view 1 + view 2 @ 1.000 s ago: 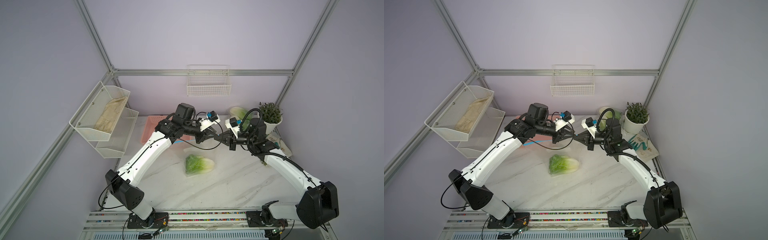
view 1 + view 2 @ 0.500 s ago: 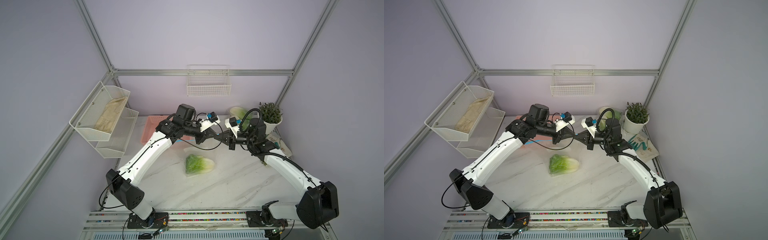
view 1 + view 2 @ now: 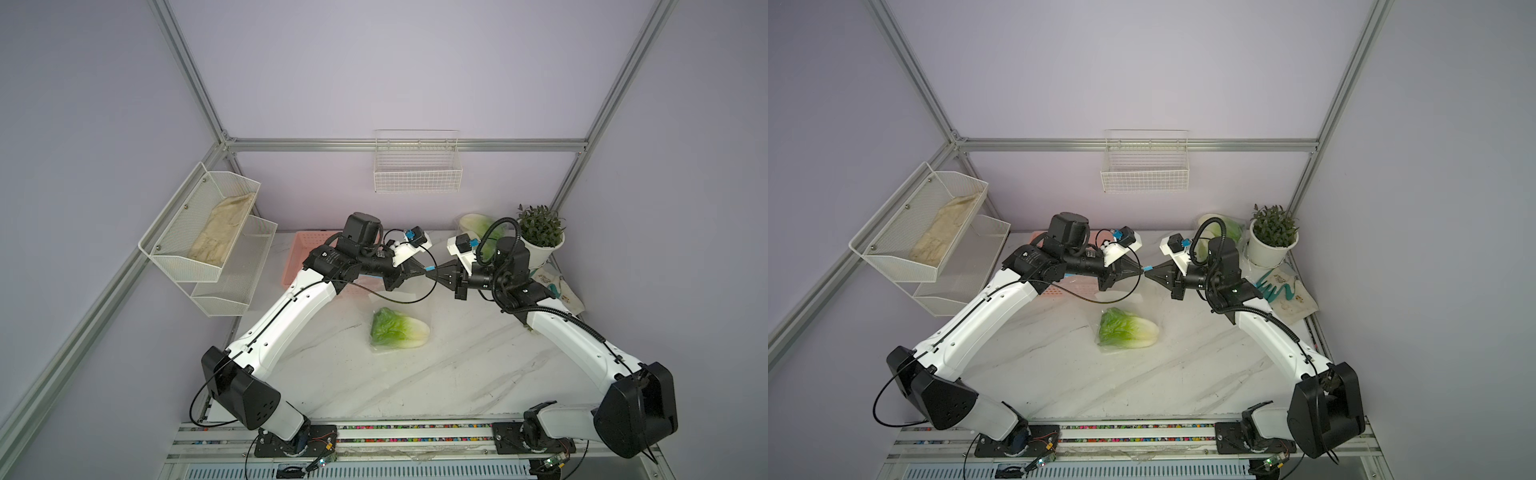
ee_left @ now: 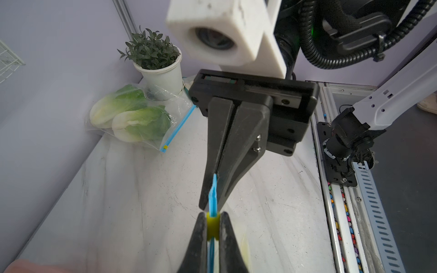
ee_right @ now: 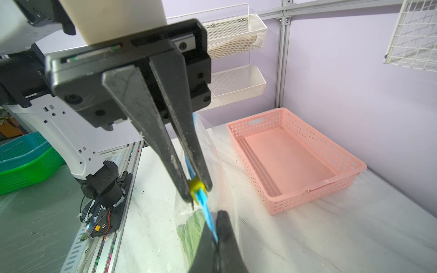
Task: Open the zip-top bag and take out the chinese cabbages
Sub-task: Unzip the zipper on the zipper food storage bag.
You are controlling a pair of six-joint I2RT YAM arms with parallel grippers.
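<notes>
Left gripper [image 4: 212,216] has just closed its jaws on the yellow slider [image 4: 212,227] of the clear zip-top bag [image 3: 415,311]. Right gripper [image 4: 212,204] pinches the blue zip strip [image 4: 214,189] in shut jaws. One green chinese cabbage [image 3: 399,330] lies bagged on the marble bench [image 3: 457,374].

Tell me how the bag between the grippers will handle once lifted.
Likely floppy: the bag is thin clear film, sagging from the left gripper and right gripper. Probably bottom-heavy: the cabbage sits low in it, so it may swing. The film looks glossy, so possibly slippery.
</notes>
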